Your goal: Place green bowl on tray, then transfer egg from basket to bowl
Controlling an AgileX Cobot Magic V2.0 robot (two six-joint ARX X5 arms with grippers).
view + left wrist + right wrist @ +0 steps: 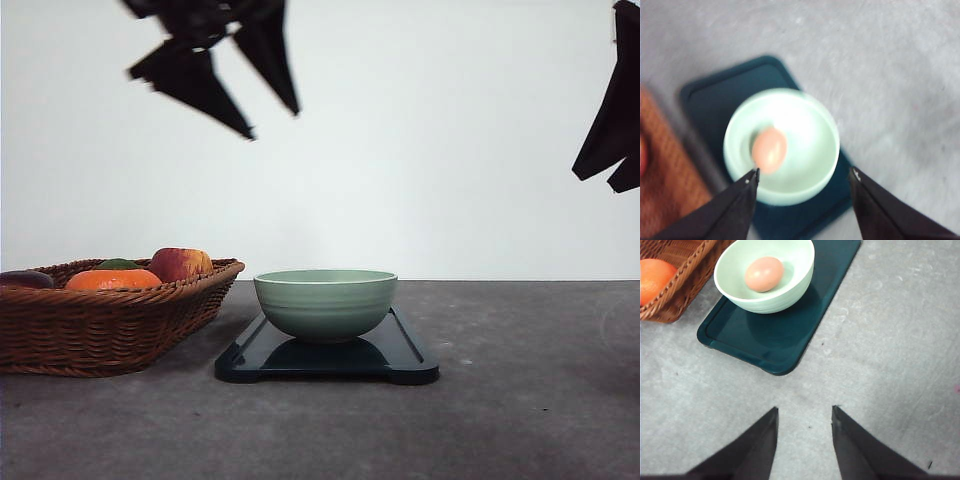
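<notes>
Grey worktop (520, 400) under a plain white wall, with the egg lying in the bowl on the tray.

Nearest the robot sits the tray (405, 362), dark and glossy, carrying the green bowl (325, 303) squarely on it; the egg (764, 274) rests inside, slightly off centre. Beside it to the left is the basket (100, 325), holding an orange (112, 279) and an apple (180, 263). Little looks likely to go wrong, in my judgement: only an arm sweeping low could clip the bowl's rim and set the egg rolling. The left claw (804, 177) hangs high above the bowl, jaws wide apart, gripping nothing. The right claw (804, 412) stands clear over bare worktop, partly open and empty.
</notes>
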